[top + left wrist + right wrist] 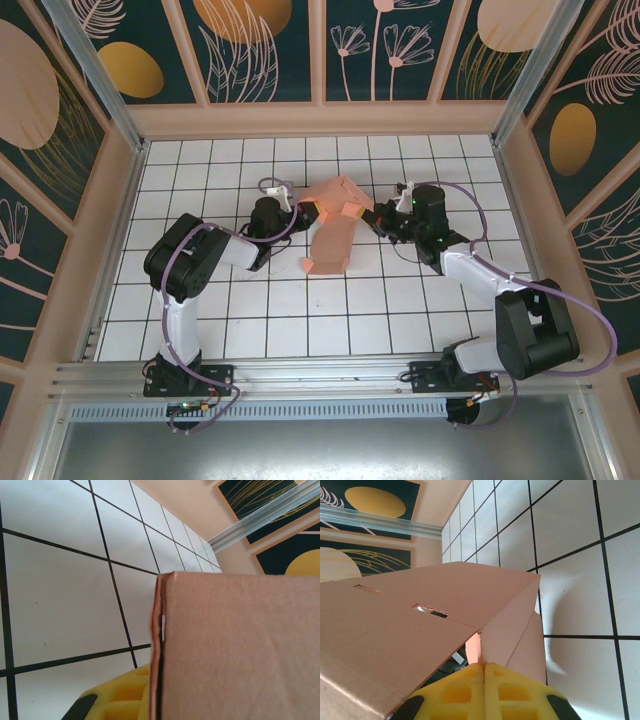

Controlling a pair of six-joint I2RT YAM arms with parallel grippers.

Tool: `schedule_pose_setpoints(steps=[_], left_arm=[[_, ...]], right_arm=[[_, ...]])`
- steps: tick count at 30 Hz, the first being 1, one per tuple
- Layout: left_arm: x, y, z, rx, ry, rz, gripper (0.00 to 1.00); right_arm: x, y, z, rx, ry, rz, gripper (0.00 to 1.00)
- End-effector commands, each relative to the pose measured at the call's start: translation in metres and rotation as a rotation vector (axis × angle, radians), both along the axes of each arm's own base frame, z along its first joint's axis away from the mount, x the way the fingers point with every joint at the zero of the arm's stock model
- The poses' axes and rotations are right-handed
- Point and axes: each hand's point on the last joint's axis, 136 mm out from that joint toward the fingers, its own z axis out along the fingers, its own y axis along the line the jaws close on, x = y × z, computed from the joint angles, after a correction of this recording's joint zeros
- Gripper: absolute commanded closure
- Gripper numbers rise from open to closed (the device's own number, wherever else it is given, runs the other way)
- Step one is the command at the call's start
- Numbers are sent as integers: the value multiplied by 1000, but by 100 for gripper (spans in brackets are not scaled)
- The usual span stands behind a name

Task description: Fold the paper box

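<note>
Right under your right wrist camera, the two yellow pads (455, 695) of the right gripper (483, 672) are pressed together. A thin upright flap of the paper box (420, 625) is nipped between them, so that claw is closed on the card. From the pinch a broad salmon-pink panel slopes up and to the left, with two small slots cut in it. A narrower folded wall drops away on the right toward the white tiled table (580, 595).

On your left wrist camera, one yellow pad (117, 700) of the left gripper (152, 705) sits at the bottom edge, tight against a doubled edge of the box. The card covers the other pad. That claw is closed narrow as well, and the sheet edge runs into it, so you are gripping the box on that side too.

From above, the box lies mid-table, a little toward the far side, partly folded. A long panel reaches toward you, and a raised, creased part sits between the two grippers. The left gripper meets its left edge and the right gripper its right edge. The left arm (185, 270) and right arm (490, 285) angle inward from the near rail (320, 375). Beyond the box, tiles run to the peach far wall (320, 120) and its dark flower panels (380, 50).
</note>
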Motion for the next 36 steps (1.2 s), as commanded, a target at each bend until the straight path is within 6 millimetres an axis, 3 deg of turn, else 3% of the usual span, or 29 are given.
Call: schedule_pose_setpoints(steps=[1,15,18,22,28,29,32,36], left_arm=[[1,-3,6,9,-40,-16,100],[0,-4,3,10,-32,-22,100],[0,-5,4,11,-33,-23,100],[0,-4,4,13,-32,-20,100],[1,-3,1,15,-24,-11,100],[1,-2,0,14,-20,-8,100],[2,0,-2,13,-7,8,100],[3,-2,-4,-1,11,6,100]], right_arm=[[4,8,14,-4,-54,20,82],[7,15,22,39,-90,40,66],[7,14,22,38,-92,39,74],[7,15,19,28,-82,41,100],[6,15,22,12,-98,44,100],[5,15,23,5,-104,42,99],[7,7,29,-21,-137,3,73],[5,-1,42,-42,-209,-28,65]])
